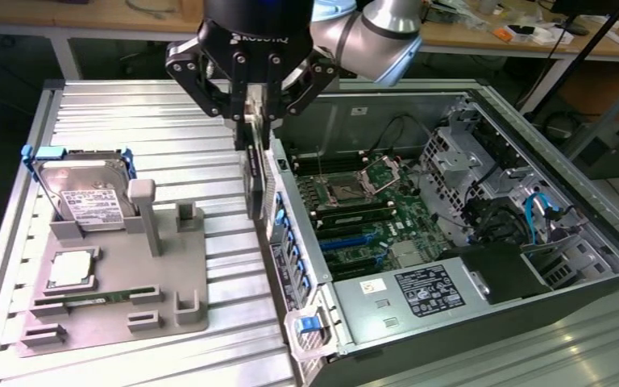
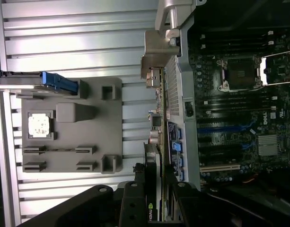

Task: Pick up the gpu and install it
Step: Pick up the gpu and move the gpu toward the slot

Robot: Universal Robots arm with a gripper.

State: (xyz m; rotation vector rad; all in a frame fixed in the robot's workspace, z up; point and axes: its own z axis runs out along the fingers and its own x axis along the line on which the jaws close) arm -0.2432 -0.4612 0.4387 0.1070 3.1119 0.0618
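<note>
My gripper (image 1: 251,113) is closed narrow on the gpu (image 1: 254,173), one finger on each face, and the card hangs edge-on at 6 o'clock below me. In the exterior view it hangs right at the side wall of the computer case (image 1: 482,322). The grey holder tray (image 1: 170,270) lies at its 8 o'clock and the motherboard (image 1: 363,218) at its 4 o'clock.

a ribbed metal table (image 1: 126,105) carries two things directly: a flat grey holder tray (image 1: 175,282) toward the exterior view's left, and an open computer case (image 1: 503,322) lying on its side near it, toward the exterior view's right.
</note>
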